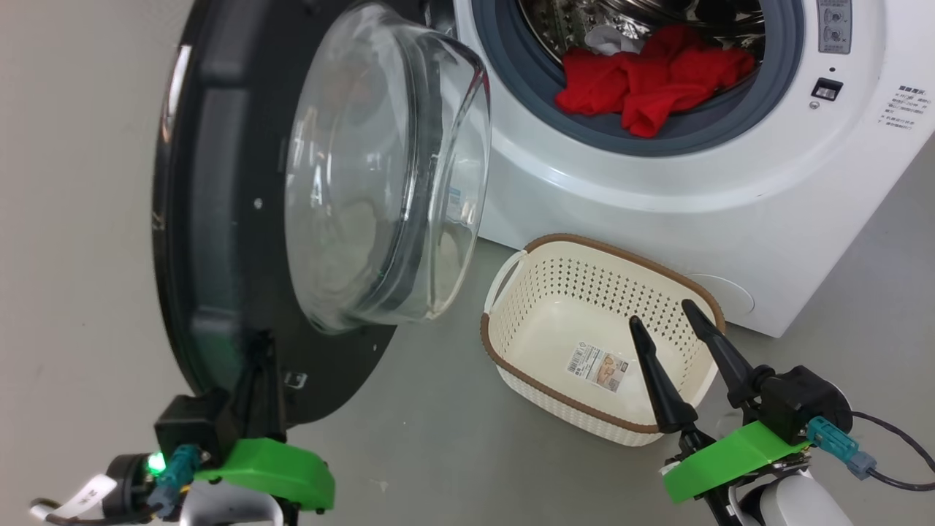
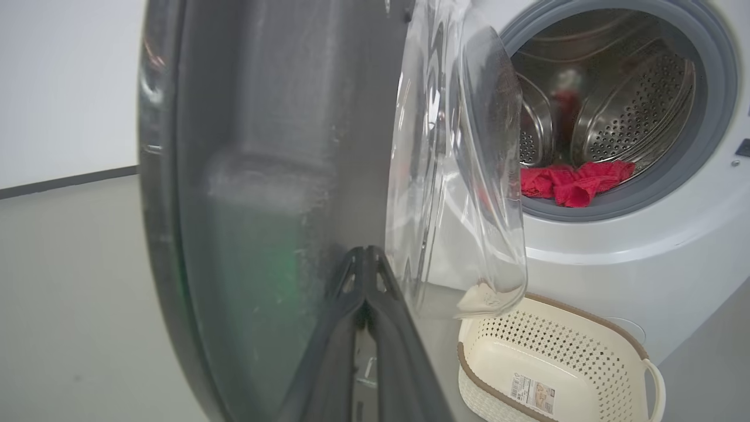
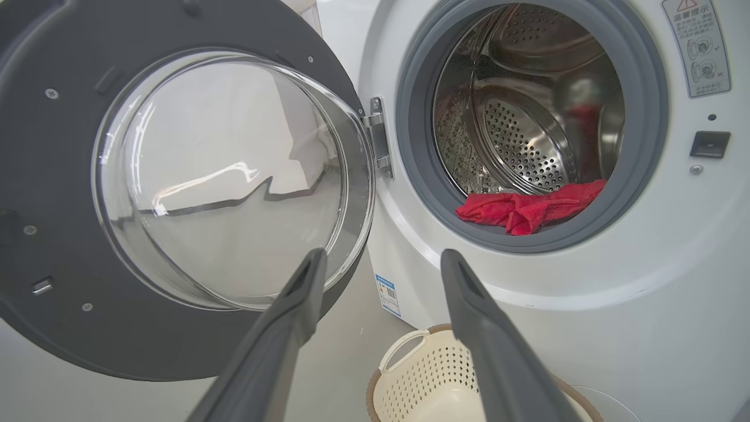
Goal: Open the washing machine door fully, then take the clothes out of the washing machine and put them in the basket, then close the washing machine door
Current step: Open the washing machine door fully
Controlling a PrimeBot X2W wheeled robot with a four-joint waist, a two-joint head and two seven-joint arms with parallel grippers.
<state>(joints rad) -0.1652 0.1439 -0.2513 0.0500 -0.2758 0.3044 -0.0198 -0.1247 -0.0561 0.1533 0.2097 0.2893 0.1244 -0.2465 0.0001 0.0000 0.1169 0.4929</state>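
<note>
The jaws of the left gripper [image 1: 259,349] are squeezed together against the big round black-rimmed glass door [image 1: 219,219], lower left. The right gripper [image 1: 662,314] gapes, empty, lower right. The red cloth clothes [image 1: 650,80] lie upper right. It should push that door slowly, wider.

Grey floor [image 1: 438,453], pale wall [image 2: 64,76], dark skirting strip [image 2: 64,181] along its foot

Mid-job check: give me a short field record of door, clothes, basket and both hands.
door: washing machine door swung open, left of the opening
clothes: clothes heaped inside the washing machine, spilling onto its grey gasket
basket: basket on the floor before the machine, holding only a label sticker
left hand: left hand shut, tips at the door's inner face
right hand: right hand open, holding nothing, over the basket
</note>
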